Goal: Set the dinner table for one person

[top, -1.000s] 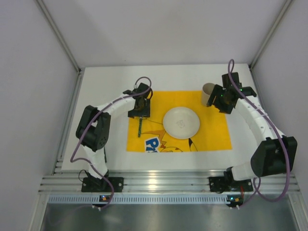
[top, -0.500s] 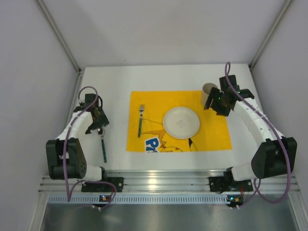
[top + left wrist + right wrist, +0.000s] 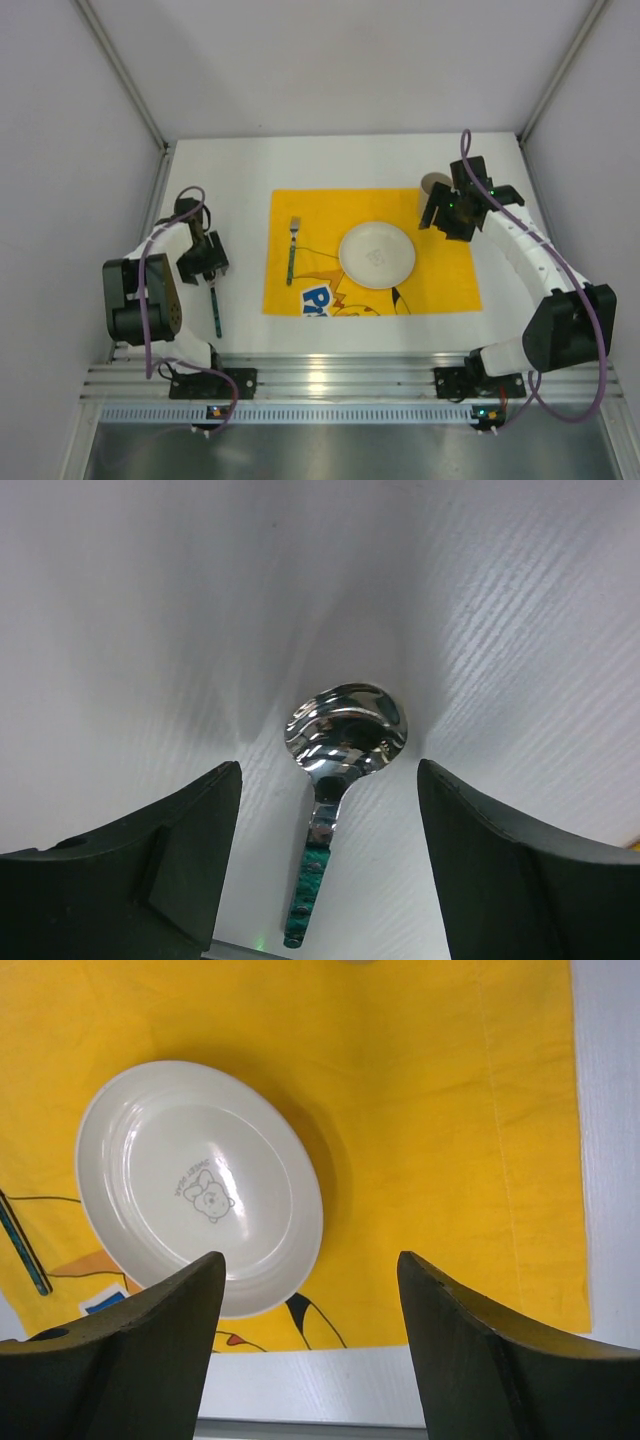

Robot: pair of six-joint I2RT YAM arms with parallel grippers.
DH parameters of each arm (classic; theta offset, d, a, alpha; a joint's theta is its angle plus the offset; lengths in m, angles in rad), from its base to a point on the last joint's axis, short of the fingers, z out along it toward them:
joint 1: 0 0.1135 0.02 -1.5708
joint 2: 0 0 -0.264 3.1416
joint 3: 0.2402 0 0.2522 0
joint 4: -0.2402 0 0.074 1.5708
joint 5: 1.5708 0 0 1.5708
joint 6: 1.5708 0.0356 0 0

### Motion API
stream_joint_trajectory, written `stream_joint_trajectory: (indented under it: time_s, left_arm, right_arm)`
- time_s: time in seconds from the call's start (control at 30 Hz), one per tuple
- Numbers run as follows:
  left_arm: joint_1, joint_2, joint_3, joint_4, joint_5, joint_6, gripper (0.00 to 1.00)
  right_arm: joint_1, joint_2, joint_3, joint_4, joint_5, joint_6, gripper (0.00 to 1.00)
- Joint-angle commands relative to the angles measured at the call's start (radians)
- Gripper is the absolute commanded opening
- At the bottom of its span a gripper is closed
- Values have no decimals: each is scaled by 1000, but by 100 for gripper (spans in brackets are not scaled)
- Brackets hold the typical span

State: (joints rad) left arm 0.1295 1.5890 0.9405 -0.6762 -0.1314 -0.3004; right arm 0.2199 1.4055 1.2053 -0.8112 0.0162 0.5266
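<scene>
The white dinner table [image 3: 350, 160] carries a yellow printed placemat [image 3: 440, 270]. On the mat lie a white plate [image 3: 376, 254] and a green-handled fork [image 3: 291, 250]. A green-handled spoon [image 3: 215, 310] lies on the bare table left of the mat. My left gripper [image 3: 206, 260] is open just above the spoon's bowl end. In the left wrist view the spoon [image 3: 345, 730] lies between the spread fingers of that gripper [image 3: 330, 865], untouched. My right gripper [image 3: 446, 210] is open and empty beside a tan cup [image 3: 431, 184], which it partly hides. In the right wrist view that gripper [image 3: 310, 1350] hovers over the mat [image 3: 450, 1110] right of the plate [image 3: 200, 1185].
Grey walls enclose the table at the left, back and right. An aluminium rail [image 3: 330, 380] runs along the near edge with both arm bases on it. The fork's handle [image 3: 25, 1250] shows at the left edge of the right wrist view.
My left gripper left the fork on the mat and swung left over the spoon, then lowered a little. My right gripper edged slightly left beside the cup.
</scene>
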Motion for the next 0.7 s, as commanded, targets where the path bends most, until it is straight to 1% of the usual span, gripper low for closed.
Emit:
stream_joint_trajectory:
  time_s: [0.0,0.13,0.27,0.37,0.5,0.53,0.63,0.67]
  left_arm:
    - [4,20,15,49,98,33,76]
    - [4,110,37,43,95,30,70]
    - [2,164,60,52,39,24,66]
    - [2,207,70,67,3,30,60]
    - [4,256,95,78,-2,37,43]
    - [4,262,101,76,10,35,35]
    - [4,267,132,75,47,30,21]
    - [5,263,142,72,56,26,19]
  right_arm:
    - [9,-30,13,24,19,-14,71]
    - [9,-10,31,20,21,-19,71]
    - [7,15,57,18,19,-20,71]
    - [7,26,62,15,18,-23,71]
    - [9,23,59,15,28,-27,70]
    - [7,21,59,14,34,-28,71]
    - [7,20,65,7,47,-34,71]
    - [7,20,68,7,48,-34,70]
